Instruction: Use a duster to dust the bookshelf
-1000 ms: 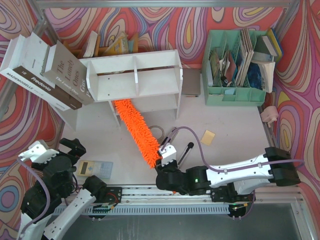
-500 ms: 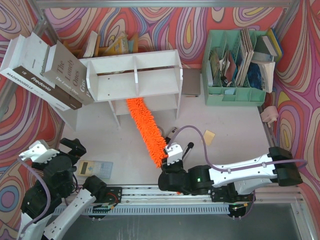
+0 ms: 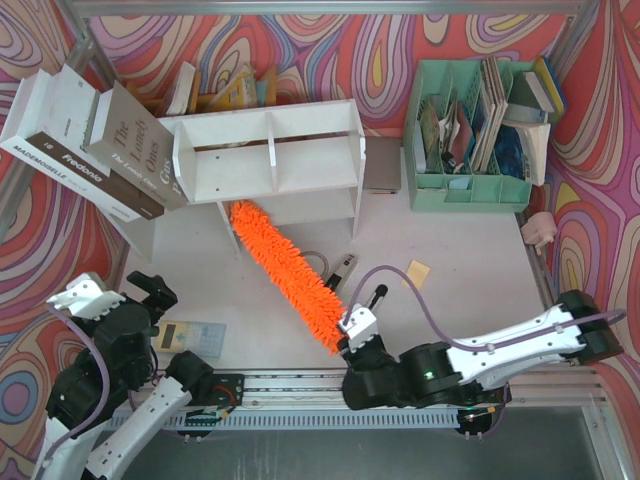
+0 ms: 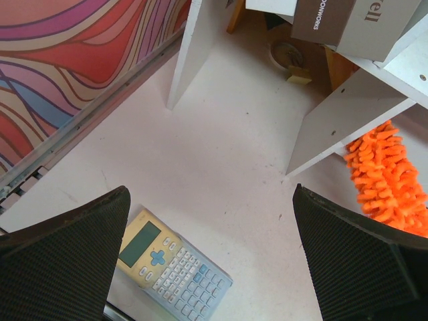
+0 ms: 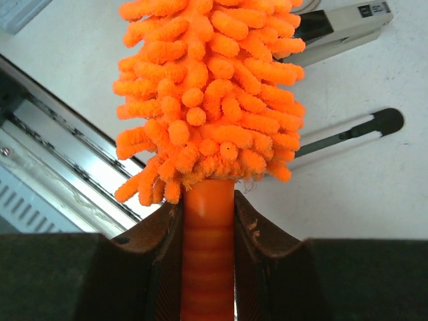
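Observation:
The white two-tier bookshelf [image 3: 268, 160] stands at the back left of the table; its panels also show in the left wrist view [image 4: 348, 110]. The fluffy orange duster [image 3: 285, 270] lies slanted, its far tip under the shelf's lower tier at the left, its handle end by my right gripper [image 3: 352, 338]. In the right wrist view my right gripper [image 5: 208, 221] is shut on the duster's orange handle [image 5: 208, 254], the fluffy head [image 5: 210, 93] just above the jaws. My left gripper [image 4: 210, 221] is open and empty above the table near a calculator [image 4: 172, 266].
A stack of large books [image 3: 90, 140] leans on the shelf's left side. A mint-green file organizer [image 3: 470, 130] stands at the back right. A stapler [image 5: 341, 30], a black pen [image 5: 348, 130], a yellow note [image 3: 416, 273] and a calculator [image 3: 190, 338] lie on the table.
My right arm has moved right and toward the near edge. The duster's tip has swung left under the lower tier, after swinging right half a second ago. The left arm has shifted slightly.

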{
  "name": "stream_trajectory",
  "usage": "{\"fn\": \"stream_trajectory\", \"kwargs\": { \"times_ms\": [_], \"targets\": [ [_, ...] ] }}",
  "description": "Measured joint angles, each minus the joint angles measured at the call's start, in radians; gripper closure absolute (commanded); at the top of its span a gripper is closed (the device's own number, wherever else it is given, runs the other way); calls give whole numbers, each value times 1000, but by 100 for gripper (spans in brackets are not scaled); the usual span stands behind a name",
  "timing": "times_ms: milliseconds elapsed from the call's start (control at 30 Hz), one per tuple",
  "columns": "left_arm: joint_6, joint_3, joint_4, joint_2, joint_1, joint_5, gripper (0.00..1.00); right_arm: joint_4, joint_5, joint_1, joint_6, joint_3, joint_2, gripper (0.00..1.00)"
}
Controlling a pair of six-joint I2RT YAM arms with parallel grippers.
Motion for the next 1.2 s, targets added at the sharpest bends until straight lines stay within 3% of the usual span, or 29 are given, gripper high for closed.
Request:
{"fn": "stream_trajectory", "kwargs": {
  "times_ms": [300, 633, 933, 1200],
  "targets": [
    [0, 0, 0, 0, 0, -1, 2, 39, -37, 10, -350, -162, -332, 100],
    [-1, 0, 0, 0, 0, -1, 2, 11, -11, 2, -531, -94, -285, 100],
    [0, 0, 0, 0, 0, -1, 2, -47, -37, 11, -585, 51, -357, 100],
    [0, 0, 0, 0, 0, -1, 2, -84, -38, 11, -602, 71, -336, 100]
  ]
}}
